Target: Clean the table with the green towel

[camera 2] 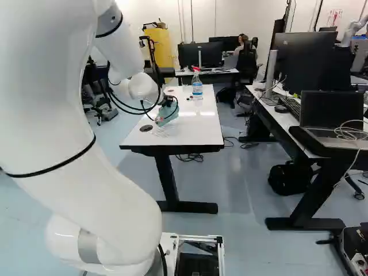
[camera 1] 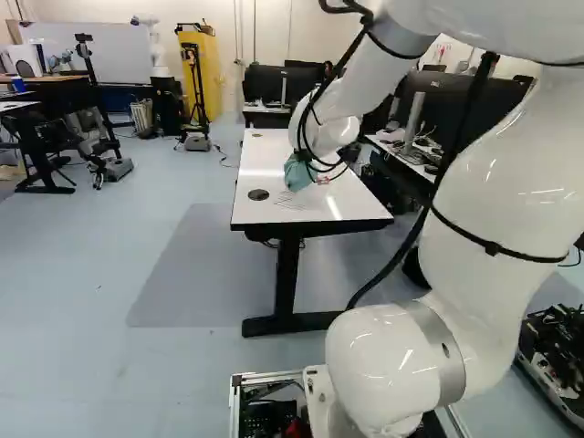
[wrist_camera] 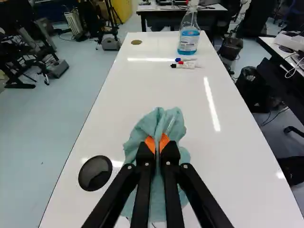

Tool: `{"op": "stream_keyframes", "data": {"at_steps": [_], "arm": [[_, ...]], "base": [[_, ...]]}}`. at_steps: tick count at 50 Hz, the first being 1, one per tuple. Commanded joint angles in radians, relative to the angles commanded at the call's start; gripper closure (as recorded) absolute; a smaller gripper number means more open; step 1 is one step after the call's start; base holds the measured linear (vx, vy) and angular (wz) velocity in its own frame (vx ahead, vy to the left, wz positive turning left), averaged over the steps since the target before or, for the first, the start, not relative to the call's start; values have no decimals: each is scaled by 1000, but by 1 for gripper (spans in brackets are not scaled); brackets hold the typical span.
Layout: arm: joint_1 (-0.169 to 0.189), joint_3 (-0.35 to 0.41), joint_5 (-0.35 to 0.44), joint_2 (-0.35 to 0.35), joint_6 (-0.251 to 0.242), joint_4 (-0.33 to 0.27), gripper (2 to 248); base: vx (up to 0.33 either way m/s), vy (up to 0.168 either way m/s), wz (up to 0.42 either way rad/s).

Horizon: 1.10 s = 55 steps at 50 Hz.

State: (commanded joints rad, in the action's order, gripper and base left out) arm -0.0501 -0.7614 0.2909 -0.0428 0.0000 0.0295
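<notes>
In the right base view my gripper (camera 2: 167, 102) is low over the white table (camera 2: 201, 123), with the green towel (camera 2: 168, 114) hanging from it. The wrist view has the gripper (wrist_camera: 157, 142) shut on the bunched towel (wrist_camera: 159, 121), cloth spreading ahead of and beneath the orange pads. Whether the towel touches the tabletop I cannot tell. Dark scribbled marks (camera 1: 294, 201) show on the table by the towel in the left base view.
A spray bottle (wrist_camera: 189, 33) and several markers (wrist_camera: 185, 64) lie toward the table's far end. A round black grommet (wrist_camera: 95, 173) is beside the gripper. Desks with monitors (camera 2: 296, 63) and a laptop (camera 2: 330, 112) stand right of the table in the right base view.
</notes>
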Motion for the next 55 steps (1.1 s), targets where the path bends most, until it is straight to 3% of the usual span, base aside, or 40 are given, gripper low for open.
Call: {"op": "stream_keyframes", "data": {"at_steps": [24, 55], "arm": [[-1, 41, 18, -16, 0, 0, 220], [-1, 39, 10, -58, 0, 0, 220]], "base": [[0, 0, 0], [0, 0, 0]]}}
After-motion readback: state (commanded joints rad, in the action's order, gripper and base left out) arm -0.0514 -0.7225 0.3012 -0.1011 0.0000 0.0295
